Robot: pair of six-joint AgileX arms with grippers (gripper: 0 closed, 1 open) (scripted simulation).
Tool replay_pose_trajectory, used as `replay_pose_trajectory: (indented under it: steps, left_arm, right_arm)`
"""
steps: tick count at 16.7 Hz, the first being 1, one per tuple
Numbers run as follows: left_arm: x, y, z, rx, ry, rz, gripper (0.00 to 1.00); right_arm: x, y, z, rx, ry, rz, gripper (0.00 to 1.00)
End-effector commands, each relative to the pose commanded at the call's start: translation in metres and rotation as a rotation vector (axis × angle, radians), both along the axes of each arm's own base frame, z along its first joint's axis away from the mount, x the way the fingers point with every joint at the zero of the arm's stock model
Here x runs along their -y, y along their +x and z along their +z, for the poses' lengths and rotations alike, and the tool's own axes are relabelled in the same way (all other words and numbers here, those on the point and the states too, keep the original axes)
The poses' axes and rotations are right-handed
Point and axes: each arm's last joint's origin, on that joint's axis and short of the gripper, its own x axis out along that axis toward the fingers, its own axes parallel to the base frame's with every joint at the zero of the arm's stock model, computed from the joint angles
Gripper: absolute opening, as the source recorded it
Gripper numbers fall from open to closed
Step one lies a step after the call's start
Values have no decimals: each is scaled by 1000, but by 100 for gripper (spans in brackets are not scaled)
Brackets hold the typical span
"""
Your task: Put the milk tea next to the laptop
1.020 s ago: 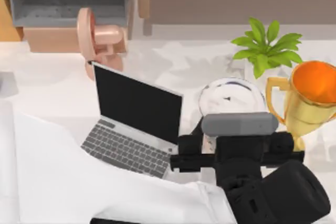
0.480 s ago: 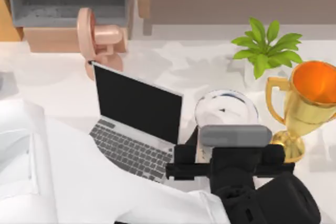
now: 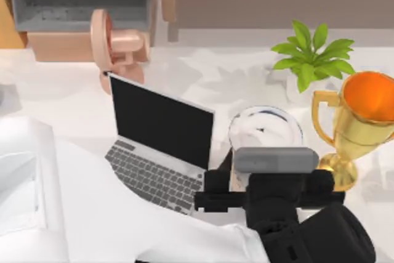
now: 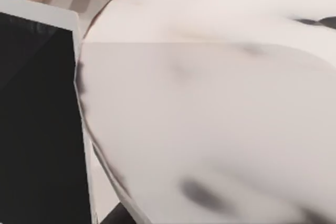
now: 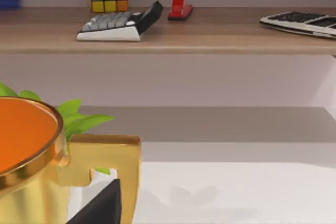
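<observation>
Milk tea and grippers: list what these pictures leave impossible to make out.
- Milk tea: in the top view the left arm's grey wrist camera covers its near side; the drink and pearls are hidden under the lid.
- Left gripper: the wrist hardware hides whether its fingers grip the cup.
- Laptop: the white arm covers its front, trackpad included.
- Trophy: cut off by the top view's right edge.

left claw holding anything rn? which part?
Cannot be told. The left claw is around the milk tea below its lid, beside the laptop, but finger contact is hidden.
</observation>
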Motion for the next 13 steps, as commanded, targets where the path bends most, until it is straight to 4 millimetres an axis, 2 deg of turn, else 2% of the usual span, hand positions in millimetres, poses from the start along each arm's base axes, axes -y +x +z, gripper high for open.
replay_pose_trajectory:
  steps: [7, 13]
  left_arm:
    - [0, 0, 0, 0, 0, 0, 98]
    - [0, 0, 0, 0, 0, 0, 100]
  right_arm:
    - [0, 0, 0, 0, 0, 0, 100]
    - [0, 0, 0, 0, 0, 0, 100]
